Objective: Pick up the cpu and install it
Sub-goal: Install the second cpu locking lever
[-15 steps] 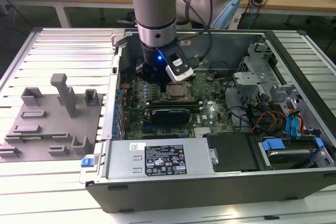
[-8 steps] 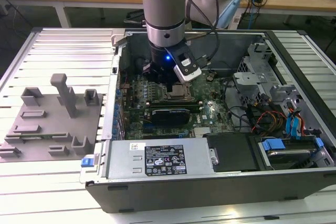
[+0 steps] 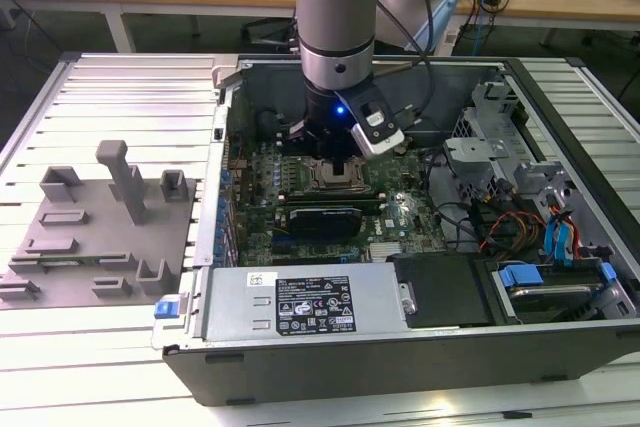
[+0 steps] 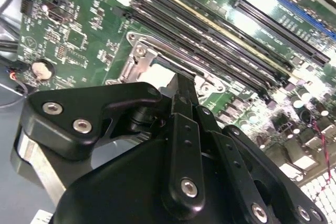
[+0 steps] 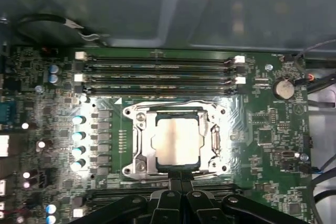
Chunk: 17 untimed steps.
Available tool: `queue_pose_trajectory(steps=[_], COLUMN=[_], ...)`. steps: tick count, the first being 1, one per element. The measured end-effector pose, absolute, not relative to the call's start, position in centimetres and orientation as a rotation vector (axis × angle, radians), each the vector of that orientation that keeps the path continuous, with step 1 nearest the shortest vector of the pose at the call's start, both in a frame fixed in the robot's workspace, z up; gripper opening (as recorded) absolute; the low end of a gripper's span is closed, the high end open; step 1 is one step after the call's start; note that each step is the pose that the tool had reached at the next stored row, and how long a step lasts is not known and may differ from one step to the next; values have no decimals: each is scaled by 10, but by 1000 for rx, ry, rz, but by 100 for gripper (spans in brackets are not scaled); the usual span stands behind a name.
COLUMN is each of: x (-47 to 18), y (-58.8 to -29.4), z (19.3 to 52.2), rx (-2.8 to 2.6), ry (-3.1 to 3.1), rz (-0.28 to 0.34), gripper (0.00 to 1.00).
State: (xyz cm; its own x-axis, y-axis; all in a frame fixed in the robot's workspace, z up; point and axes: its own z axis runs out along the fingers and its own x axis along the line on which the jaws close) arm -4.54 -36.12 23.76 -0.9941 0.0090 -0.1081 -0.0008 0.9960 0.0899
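Note:
The cpu (image 5: 176,140), a flat square chip with a silvery top, lies flat inside the metal socket frame (image 5: 137,145) on the green motherboard (image 5: 262,129). A pale corner of the cpu (image 4: 157,78) also peeks past the fingertips in the second wrist view. My gripper (image 5: 181,182) stands at one edge of the socket, its black fingers closed together with nothing visible between them. In the exterior view the gripper (image 3: 341,165) hangs low over the socket inside the open computer case (image 3: 400,367).
Long memory slots (image 5: 157,72) run beside the socket. The case walls surround the board. A power supply (image 3: 300,302) lies along the near side, with drive bays and cables (image 3: 550,237) at the exterior view's right. A grey fixture plate (image 3: 100,232) sits outside at the exterior view's left.

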Motion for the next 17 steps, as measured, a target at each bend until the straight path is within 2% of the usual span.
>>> queue_pose_trajectory(steps=[10,17], x=[-42,-42], y=[-343,-342], z=[237,238], rx=[6,6], ry=[3030,3030], rz=[137,138], gripper=[11,11])
